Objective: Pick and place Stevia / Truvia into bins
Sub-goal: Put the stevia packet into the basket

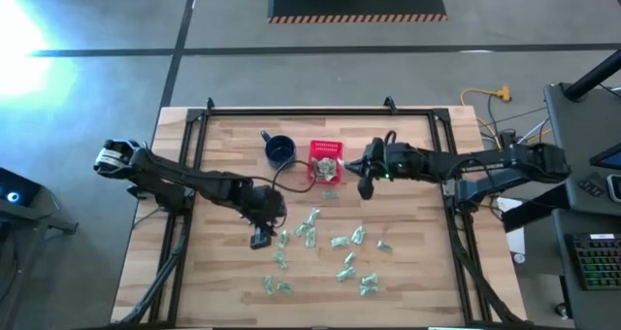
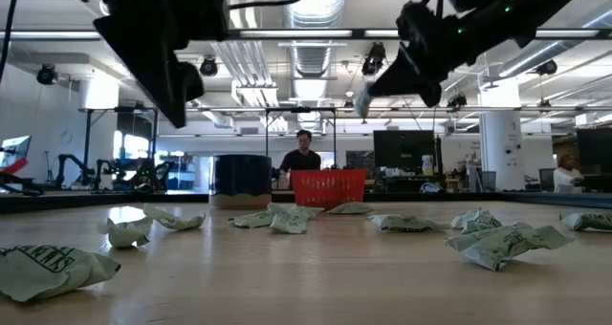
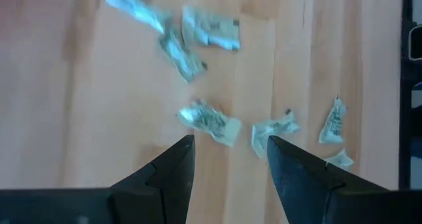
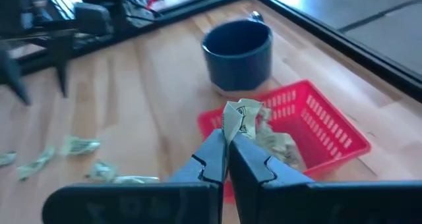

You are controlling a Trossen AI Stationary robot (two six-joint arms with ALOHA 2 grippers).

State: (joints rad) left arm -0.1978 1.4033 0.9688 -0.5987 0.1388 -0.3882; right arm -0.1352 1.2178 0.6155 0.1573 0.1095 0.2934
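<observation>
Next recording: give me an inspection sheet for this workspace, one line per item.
Surface: wooden table, black frame around it.
Job's things: red basket holding some sachets; many green-and-white sachets scattered on the table's near half.
Clutter: dark blue mug beside the basket.
Grippers: left gripper jaws open above loose sachets; right gripper shut on a sachet, by the basket.
Cables: a thin dark cable crossing the table near the mug; yellow cable on the floor.
Surroundings: workshop room, a person beyond the table.
</observation>
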